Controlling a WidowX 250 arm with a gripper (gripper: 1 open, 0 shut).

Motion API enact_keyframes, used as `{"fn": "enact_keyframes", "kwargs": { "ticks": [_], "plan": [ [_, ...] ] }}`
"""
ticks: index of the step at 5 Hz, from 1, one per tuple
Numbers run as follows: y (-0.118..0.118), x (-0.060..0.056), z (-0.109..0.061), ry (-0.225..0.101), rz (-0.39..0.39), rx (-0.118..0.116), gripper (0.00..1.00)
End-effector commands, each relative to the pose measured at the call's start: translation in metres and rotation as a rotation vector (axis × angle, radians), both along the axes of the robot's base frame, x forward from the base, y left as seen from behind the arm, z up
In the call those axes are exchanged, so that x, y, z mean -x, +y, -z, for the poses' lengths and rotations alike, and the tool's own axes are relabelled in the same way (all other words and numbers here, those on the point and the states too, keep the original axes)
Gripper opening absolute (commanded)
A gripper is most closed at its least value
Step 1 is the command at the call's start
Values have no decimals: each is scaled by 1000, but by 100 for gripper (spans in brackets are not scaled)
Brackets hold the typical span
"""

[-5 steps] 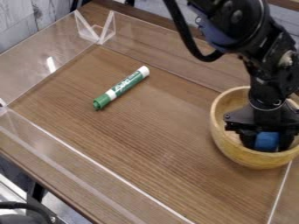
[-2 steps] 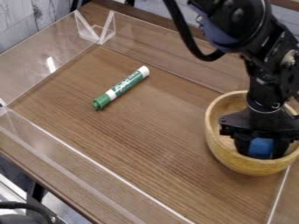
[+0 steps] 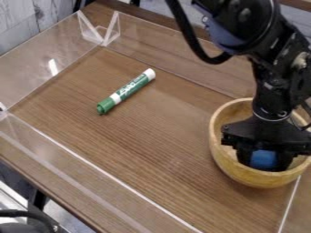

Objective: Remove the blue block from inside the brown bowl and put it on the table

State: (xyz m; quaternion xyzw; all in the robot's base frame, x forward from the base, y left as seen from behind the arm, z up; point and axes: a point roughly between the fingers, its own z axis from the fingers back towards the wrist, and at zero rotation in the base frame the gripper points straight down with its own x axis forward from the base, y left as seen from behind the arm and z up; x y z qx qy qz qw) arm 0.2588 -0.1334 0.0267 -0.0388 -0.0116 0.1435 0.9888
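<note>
1. Blue block inside brown bowl, lower right of frame, mostly hidden by arm.
2. End effector pointing down into bowl, clamped on blue block.
3. Bowl resting on dark wood surface beside clear acrylic wall.
4. Green-and-white marker lying well apart, centre left.

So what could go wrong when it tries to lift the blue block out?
The jaws are shut on the blue block deep inside the brown bowl, so lifting might drag the bowl along. The bowl sits near the table edge and its clear wall, and could bump it. The block might slip and drop back.
</note>
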Motion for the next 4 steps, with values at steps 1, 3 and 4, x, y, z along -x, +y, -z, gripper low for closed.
{"fn": "enact_keyframes", "kwargs": {
  "ticks": [1,3,4],
  "plan": [
    [-1,-3,-16,-25,22,7,0],
    [2,-2,-27,-13,61,-7,0],
    [4,-2,-33,-7,80,-14,0]
  ]
}}
